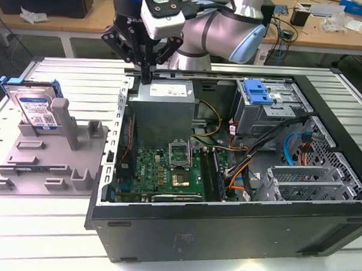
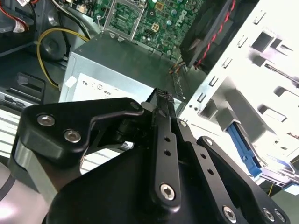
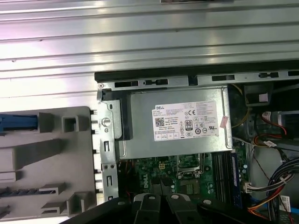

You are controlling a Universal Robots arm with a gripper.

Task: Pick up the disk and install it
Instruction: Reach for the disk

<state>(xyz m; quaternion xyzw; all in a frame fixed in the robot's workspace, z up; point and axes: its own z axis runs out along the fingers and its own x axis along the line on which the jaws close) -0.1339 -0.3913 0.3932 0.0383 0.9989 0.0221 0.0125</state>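
Observation:
The disk, a silver drive with a white-and-blue label in a blue caddy rail, leans upright at the back of the grey fixture plate on the exterior view's left. Its blue rail edge shows in the first wrist view beside the fixture plate. My gripper hangs over the back left corner of the open computer case, just above the power supply. Its fingers are shut together with nothing between them. The disk lies well to the left of the gripper.
Inside the case are the green motherboard, bundled cables and a silver drive cage with a blue latch at the back right. The power supply sits directly below the gripper. Ribbed metal table surrounds the case.

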